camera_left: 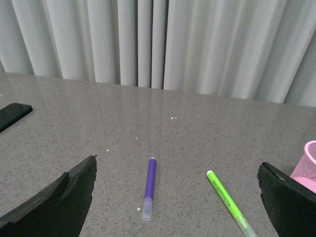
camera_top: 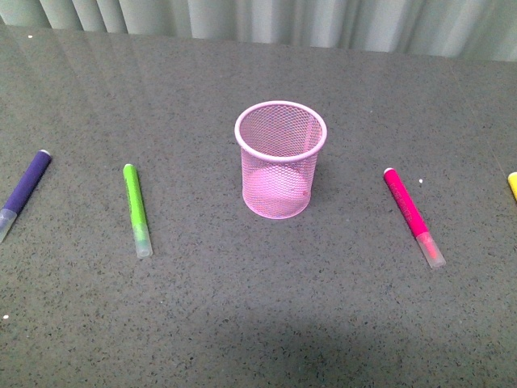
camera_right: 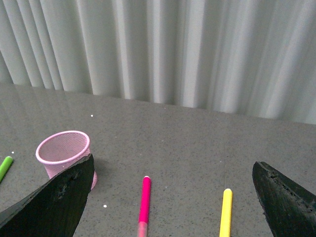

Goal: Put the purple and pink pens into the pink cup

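Pink mesh cup (camera_top: 281, 159) upright, centre, empty, purple pen (camera_top: 25, 189) flat far left, pink pen (camera_top: 412, 215) flat right, clear caps toward camera

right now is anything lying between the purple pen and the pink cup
Yes: the lime green marker lies flat between the purple pen and the pink cup. Nothing visible lies between the pink pen and the cup.

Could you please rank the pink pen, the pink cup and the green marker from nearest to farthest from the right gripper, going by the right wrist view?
1. pink pen, lying between the open fingers of the right gripper.
2. pink cup, upright past one fingertip, off to the side.
3. green marker, beyond the cup, only its tip showing.
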Action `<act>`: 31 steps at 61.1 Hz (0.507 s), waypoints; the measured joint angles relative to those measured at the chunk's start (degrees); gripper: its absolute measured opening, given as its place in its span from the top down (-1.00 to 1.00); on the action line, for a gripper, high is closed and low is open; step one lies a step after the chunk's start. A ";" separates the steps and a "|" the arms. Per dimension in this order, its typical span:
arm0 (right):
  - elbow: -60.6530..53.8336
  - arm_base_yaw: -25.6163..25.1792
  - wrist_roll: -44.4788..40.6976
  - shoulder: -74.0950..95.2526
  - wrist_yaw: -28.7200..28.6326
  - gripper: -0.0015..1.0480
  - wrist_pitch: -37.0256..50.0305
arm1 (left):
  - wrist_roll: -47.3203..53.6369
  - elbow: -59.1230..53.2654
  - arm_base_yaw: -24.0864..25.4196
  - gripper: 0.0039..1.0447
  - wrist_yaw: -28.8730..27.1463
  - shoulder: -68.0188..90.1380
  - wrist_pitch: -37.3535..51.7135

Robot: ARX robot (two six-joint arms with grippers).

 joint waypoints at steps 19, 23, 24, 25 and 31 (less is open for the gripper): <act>0.00 0.00 0.00 0.00 0.00 -0.86 0.00 | 0.00 0.00 0.00 -0.85 0.00 0.00 0.00; 0.00 0.00 0.00 0.00 0.00 -0.86 0.00 | 0.00 0.00 0.00 -0.85 0.00 0.00 0.00; 0.00 0.00 0.00 0.00 0.02 -0.86 0.00 | 0.00 0.00 0.00 -0.85 0.00 0.00 0.00; 0.00 0.00 0.00 0.00 0.00 -0.86 0.00 | 0.00 0.00 0.00 -0.85 0.00 0.00 0.00; 0.00 0.00 0.00 0.00 0.00 -0.86 0.00 | 0.00 0.00 0.00 -0.85 0.00 0.00 0.00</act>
